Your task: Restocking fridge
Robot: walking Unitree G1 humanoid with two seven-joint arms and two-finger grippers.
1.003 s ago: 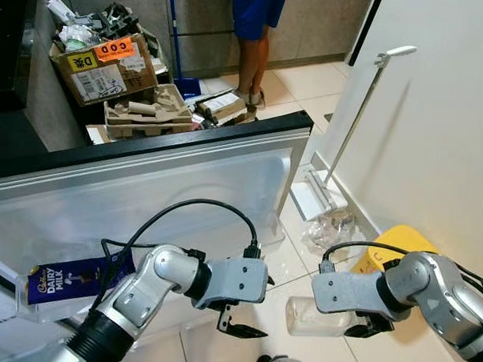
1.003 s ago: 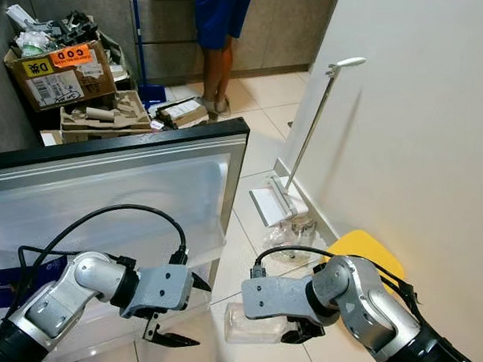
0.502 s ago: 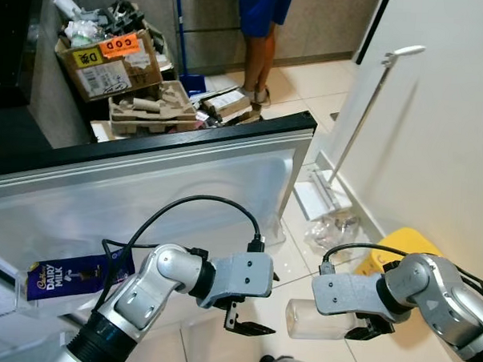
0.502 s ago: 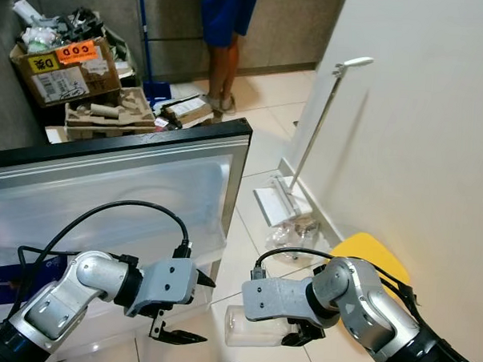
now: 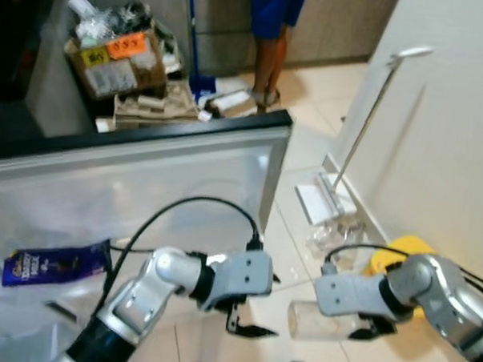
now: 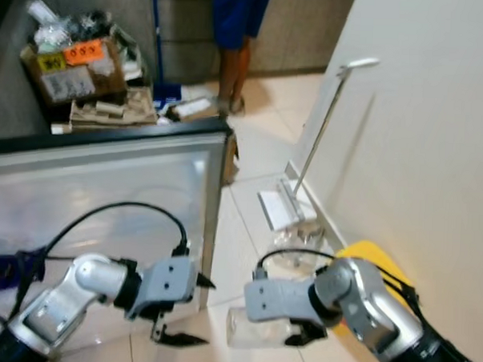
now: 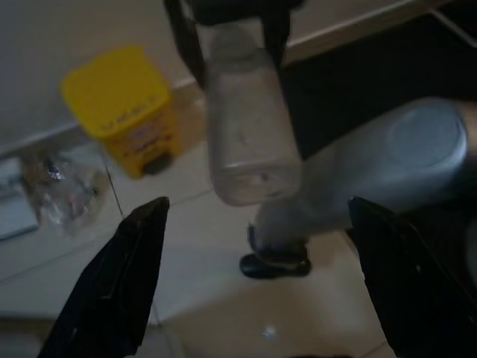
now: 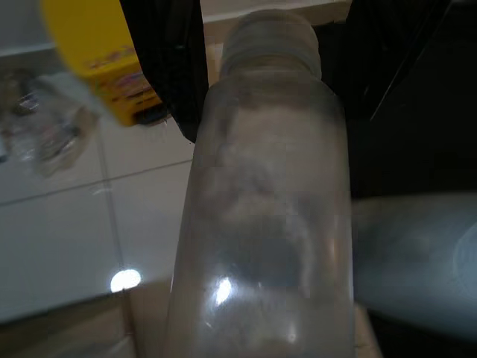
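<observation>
Clear bottle (image 5: pixel 317 321) at 5 o'clock, pinched by right gripper (image 5: pixel 369 328); neck hidden behind fingers. Left gripper (image 5: pixel 247 326) spread, empty, at 6 o'clock. Blurred chocolate bar (image 5: pixel 49 263) in fridge door (image 5: pixel 145 185), 8 o'clock.

head stereo looking down, wrists near bottle (image 7: pixel 250 127)

Both silver arms bent inward, low in front. Left gripper (image 5: pixel 247 329): black fingers spread apart. Right gripper (image 5: pixel 361 331): fingers clamped on clear plastic bottle (image 5: pixel 311 320).
</observation>
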